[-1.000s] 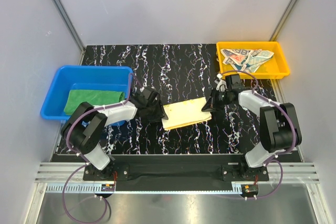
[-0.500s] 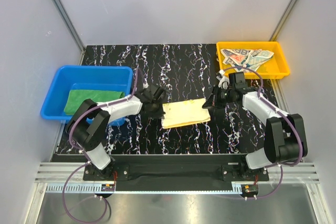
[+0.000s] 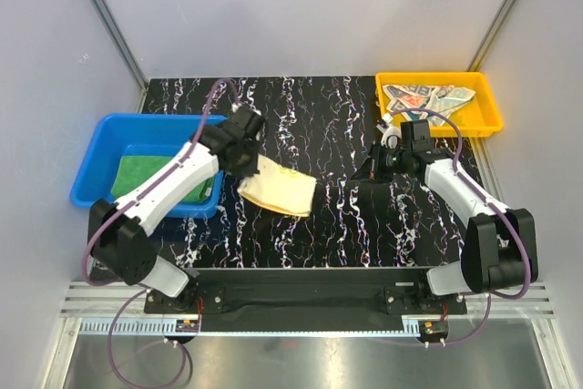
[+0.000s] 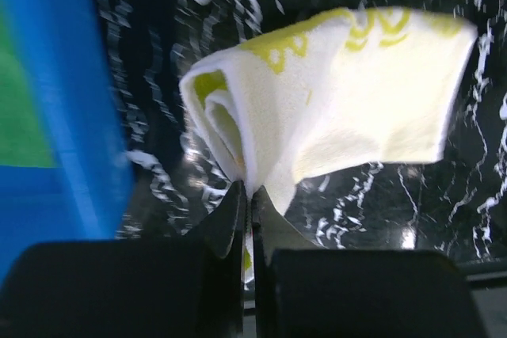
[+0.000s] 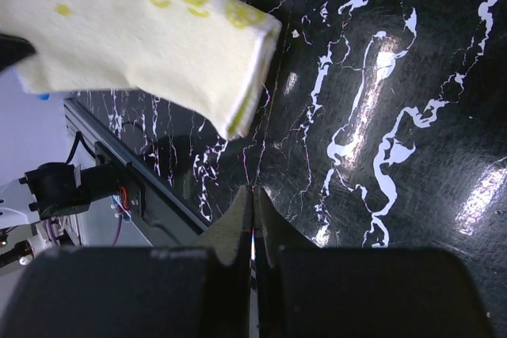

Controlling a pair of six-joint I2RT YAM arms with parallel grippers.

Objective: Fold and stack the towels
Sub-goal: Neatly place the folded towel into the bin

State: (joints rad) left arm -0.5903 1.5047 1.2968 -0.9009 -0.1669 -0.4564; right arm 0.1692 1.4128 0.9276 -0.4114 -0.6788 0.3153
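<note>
The folded pale yellow towel (image 3: pixel 279 190) with green print hangs above the table, pinched at its folded edge by my left gripper (image 3: pixel 248 165), which is shut on it. The left wrist view shows the cloth (image 4: pixel 341 108) drooping from the closed fingertips of the left gripper (image 4: pixel 247 192). The green towel (image 3: pixel 160 176) lies folded in the blue bin (image 3: pixel 102 134), left of the held towel. A printed cream towel (image 3: pixel 428 102) lies crumpled in the orange tray (image 3: pixel 492 120). My right gripper (image 3: pixel 362 179) is shut and empty, low over the table; its wrist view shows the right gripper (image 5: pixel 253 192) apart from the yellow towel (image 5: pixel 142 37).
The blue bin's wall (image 4: pixel 71 116) stands just left of the held towel. The black marbled table (image 3: pixel 328 116) spreads between bin and tray. Grey walls close in the sides and back. The metal rail (image 3: pixel 301 302) with the arm bases runs along the near edge.
My left gripper shut on the yellow towel's left edge, lifted it off the table and carried it left toward the blue bin. The right gripper stayed shut near where the towel lay.
</note>
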